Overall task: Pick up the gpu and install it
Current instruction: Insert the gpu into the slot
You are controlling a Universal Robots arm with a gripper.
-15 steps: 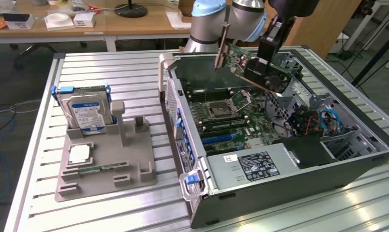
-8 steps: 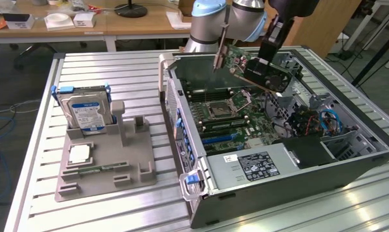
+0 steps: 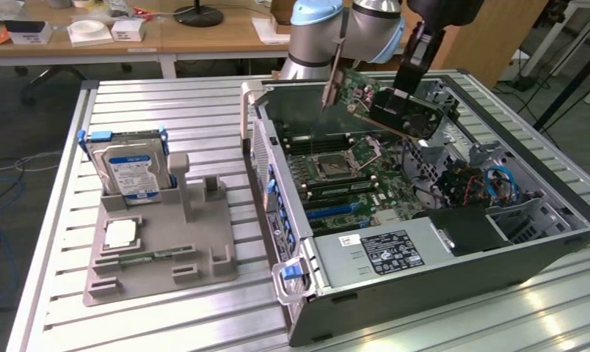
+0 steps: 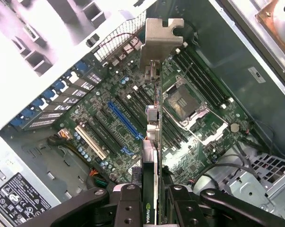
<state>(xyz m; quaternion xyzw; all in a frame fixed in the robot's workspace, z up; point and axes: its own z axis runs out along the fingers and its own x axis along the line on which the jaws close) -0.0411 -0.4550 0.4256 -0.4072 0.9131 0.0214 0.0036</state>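
**Gpu is picked up, not seated yet**

Checking in from the remote desk. The pickup half looks done. The gpu (image 3: 403,114), the flat green circuit card with a black fan cooler and a silver metal end bracket, is off the counter and up in the air over the open dark grey computer case (image 3: 423,286).

The hand (image 4: 154,208) is closed partway onto it, one finger on each face of the card, so I'd call that a pinch on the card rather than a full shut.

In the exterior view the card hangs tilted above the far end of the green motherboard (image 3: 359,180), clear of it as far as I can see. From the wrist view I'm looking straight down its edge, bracket end farthest from the hand. The long blue expansion slot (image 4: 126,118) sits off to one side of the card, not under it.

So the install is what's left: the card isn't in any slot.

Over on the slatted metal counter (image 3: 177,103), the grey plastic parts holder (image 3: 163,260) has the silver hard drive (image 3: 128,172) standing in it.
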